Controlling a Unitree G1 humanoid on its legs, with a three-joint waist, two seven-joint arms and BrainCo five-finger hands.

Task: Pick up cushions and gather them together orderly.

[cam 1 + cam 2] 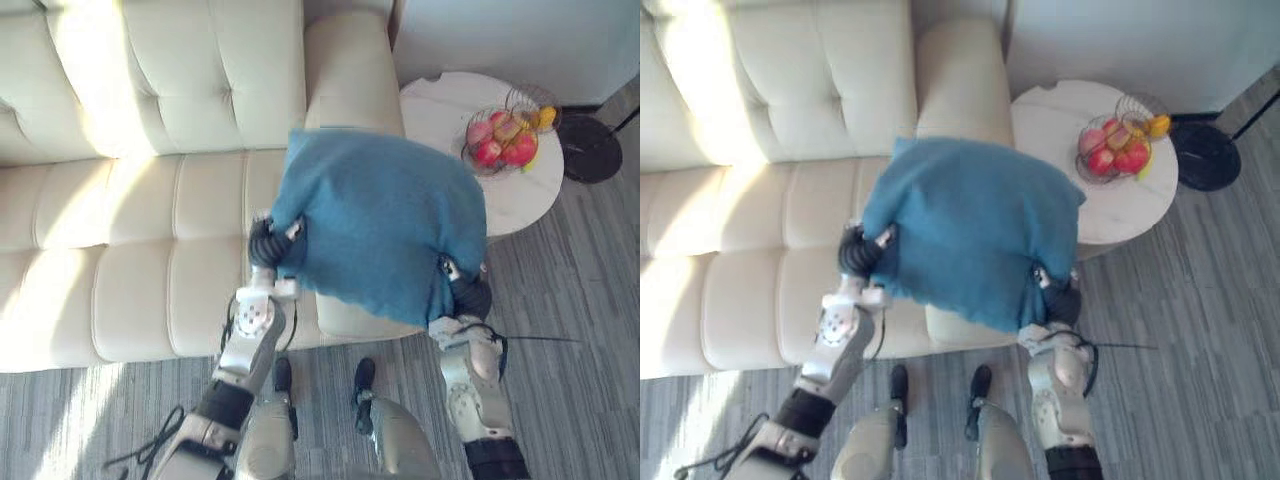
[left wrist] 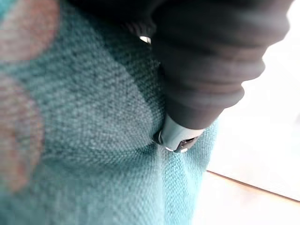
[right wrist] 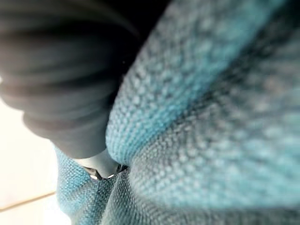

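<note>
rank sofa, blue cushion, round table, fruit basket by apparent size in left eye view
sofa
blue cushion
round table
fruit basket
The cushion is lifted nearer the camera, so its place above the table is unsure.

Cream sofa [image 1: 150, 230] stands on grey plank floor [image 1: 580, 330]; beside its armrest, round white table [image 1: 440, 110] bears a wire fruit basket [image 1: 505, 140].

Right robot hand [image 3: 70, 93] against the teal cushion [image 3: 211, 117]

The robot hand's dark ribbed cover lay close against the coarse knitted fabric, and a silver part below the cover was sunk into a fold of it. The cushion bulged around that spot. A pale surface [image 3: 23, 178] crossed by one thin line showed beside the cover.
</note>
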